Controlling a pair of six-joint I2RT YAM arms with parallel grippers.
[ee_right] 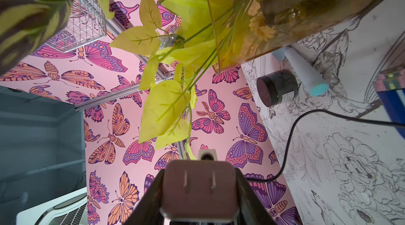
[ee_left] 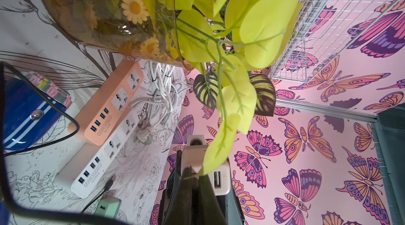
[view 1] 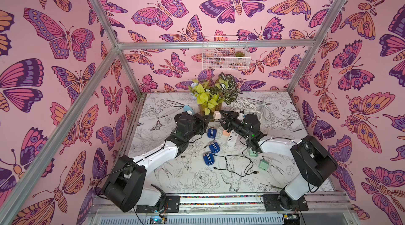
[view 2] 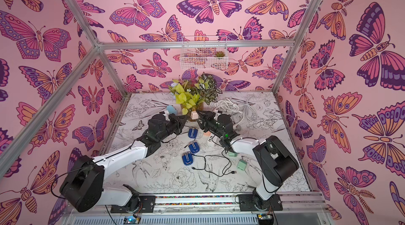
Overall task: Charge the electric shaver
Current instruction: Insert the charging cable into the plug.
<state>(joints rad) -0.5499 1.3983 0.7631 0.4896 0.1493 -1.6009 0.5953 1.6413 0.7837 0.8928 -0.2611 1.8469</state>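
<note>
Both arms meet toward the far edge of the white flower-printed table (view 1: pixel 175 175), just in front of the amber glass vase of yellow-green leaves (view 1: pixel 207 108); the right tool (view 1: pixel 221 115) is clamped on a pale pink square charging adapter (ee_right: pixel 198 188), held off the table with its two prongs facing the wrist camera; the left tool (view 1: pixel 209 118) has its jaws together right beside that adapter, though what it pinches cannot be made out; three blue oval electric shavers (view 1: pixel 214 147) lie in a row at the middle of the table, below both tools and apart from them; a thin black cable (view 1: pixel 236 164) loops loose toward the near edge; a white power strip (view 1: pixel 232 139) lies right of the shavers.
</note>
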